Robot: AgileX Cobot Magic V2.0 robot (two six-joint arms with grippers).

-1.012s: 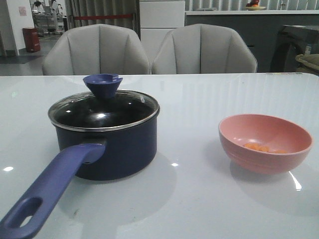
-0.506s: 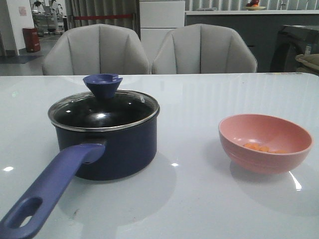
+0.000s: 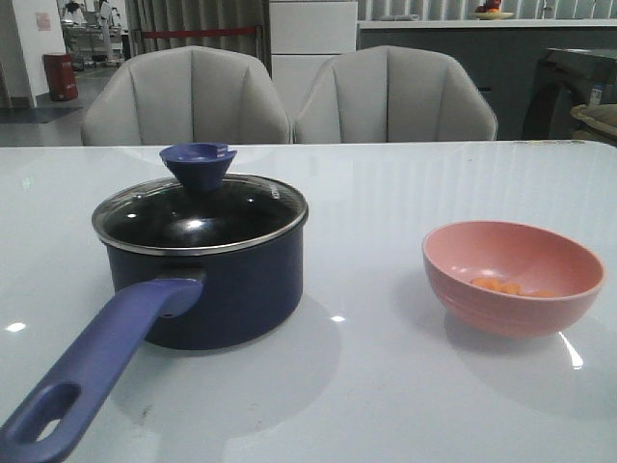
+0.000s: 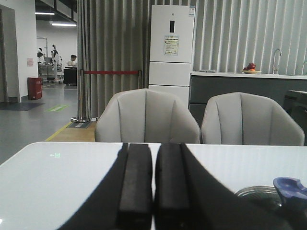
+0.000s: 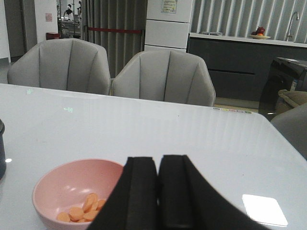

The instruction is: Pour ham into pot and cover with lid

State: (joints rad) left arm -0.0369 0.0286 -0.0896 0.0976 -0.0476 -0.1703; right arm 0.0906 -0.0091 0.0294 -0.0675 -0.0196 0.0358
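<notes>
table (image 3: 386, 386): glossy white, slippery
lid (image 3: 198, 207): on pot (image 3: 222, 289), fragile glass; I'd take its knob (image 3: 198, 164)
ham (image 3: 506, 286): light, in bowl (image 3: 511, 275)
my left gripper (image 4: 152, 191): pressed together
my right gripper (image 5: 157, 191): pressed together

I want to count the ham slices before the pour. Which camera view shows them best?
The right wrist view: it looks down into the pink bowl, so the ham shows as separate orange slices. The front view catches only a thin orange strip behind the near rim. The left wrist view shows no ham.

- You see the pot (image 3: 227, 289) dark navy, handle lighter blue.
- Lid (image 3: 198, 214): clear glass, silver rim, blue knob.
- Ham (image 5: 81, 208) orange, bowl (image 3: 511, 280) pink.
- Table (image 3: 386, 386) glossy white.
</notes>
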